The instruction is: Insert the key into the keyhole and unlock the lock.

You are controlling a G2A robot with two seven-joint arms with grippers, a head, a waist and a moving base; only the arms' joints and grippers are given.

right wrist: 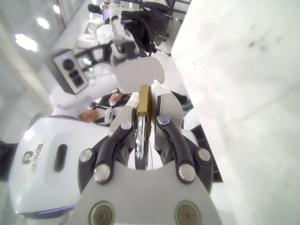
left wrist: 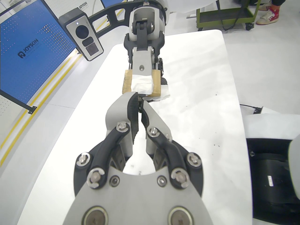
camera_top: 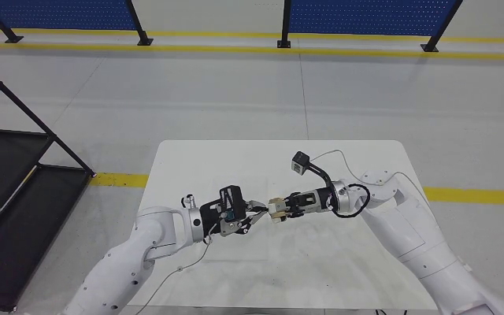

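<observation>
So the right gripper (right wrist: 143, 92) is clamped down hard on the lock (left wrist: 126, 82), a bare brass padlock, with white tape (left wrist: 142, 84) on the gripper's fingertips. Its fingers squeeze the two flat faces, and the silver shackle (right wrist: 140, 129) runs back between them toward the wrist. The lock is held up off the table (camera_top: 354, 260), roughly over the middle of it, with its bottom end pointing at the other arm.

The left gripper (left wrist: 140, 103) sits nose to nose with it, fingertips right up against the lock's bottom face. The jaws are pinched nearly all the way in, with just a thin slit between the ribbed black pads (left wrist: 133, 108). The key (left wrist: 140, 98) is squeezed in there, and only a dark sliver of it peeks out at the tips where it meets the lock. Can't tell how far it's into the keyhole, the fingers cover that spot.
</observation>
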